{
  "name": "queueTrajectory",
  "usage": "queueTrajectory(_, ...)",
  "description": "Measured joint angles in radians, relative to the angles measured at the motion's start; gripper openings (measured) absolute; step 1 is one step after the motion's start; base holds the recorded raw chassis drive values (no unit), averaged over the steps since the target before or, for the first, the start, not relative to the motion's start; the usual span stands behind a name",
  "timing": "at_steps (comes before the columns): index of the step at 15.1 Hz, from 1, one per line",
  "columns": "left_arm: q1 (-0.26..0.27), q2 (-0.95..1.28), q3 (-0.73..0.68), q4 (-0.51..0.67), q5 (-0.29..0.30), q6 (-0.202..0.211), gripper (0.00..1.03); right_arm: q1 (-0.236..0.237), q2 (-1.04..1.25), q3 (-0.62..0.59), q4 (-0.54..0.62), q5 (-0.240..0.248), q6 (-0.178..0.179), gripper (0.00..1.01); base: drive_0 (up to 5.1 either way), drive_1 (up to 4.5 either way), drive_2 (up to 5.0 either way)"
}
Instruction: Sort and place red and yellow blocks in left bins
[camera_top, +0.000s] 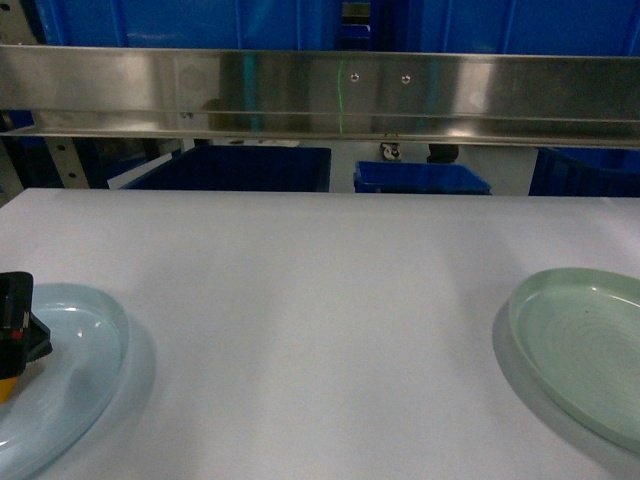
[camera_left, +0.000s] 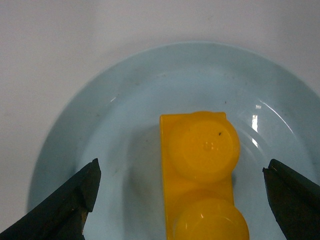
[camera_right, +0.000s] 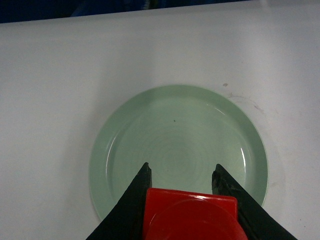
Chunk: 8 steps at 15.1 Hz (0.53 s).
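Note:
The yellow block (camera_left: 200, 170), studs up, lies on a pale blue plate (camera_left: 100, 115). My left gripper (camera_left: 180, 175) is open, one dark finger on each side of the block and both clear of it. In the head view this gripper (camera_top: 15, 320) shows at the far left over the same plate (camera_top: 90, 350). My right gripper (camera_right: 182, 172) is shut on the red block (camera_right: 190, 215), held above a pale green plate (camera_right: 180, 140). It is out of the head view. Blue bins (camera_top: 235, 168) stand beyond the table's far edge.
A steel shelf rail (camera_top: 320, 95) crosses the head view above the table's far edge, with more blue crates (camera_top: 150, 22) on it. A smaller blue bin (camera_top: 420, 178) and another (camera_top: 585, 170) sit behind the table. The green plate (camera_top: 585, 340) lies at the right.

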Motion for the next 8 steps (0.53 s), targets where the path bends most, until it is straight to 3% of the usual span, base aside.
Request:
queueTrajectory(2,-0.001,0.072,0.016,0.077,-0.011,0.045,0.98,0.0,0.0,0.0,0.0,0.0,0.0,0.29,0.0,0.0,0.0)
queueTrajectory(6,-0.001,0.132,0.063,0.082,-0.011,0.045,0.98,0.0,0.0,0.0,0.0,0.0,0.0,0.29,0.0,0.0,0.0)
queueTrajectory(7,0.001,0.148,0.073,0.075,-0.011,0.046,0.96,0.0,0.0,0.0,0.0,0.0,0.0,0.29,0.0,0.0,0.0)
queueTrajectory(8,0.003,0.161,0.092,0.059,-0.006,0.043,0.83,0.0,0.0,0.0,0.0,0.0,0.0,0.29,0.0,0.0,0.0)
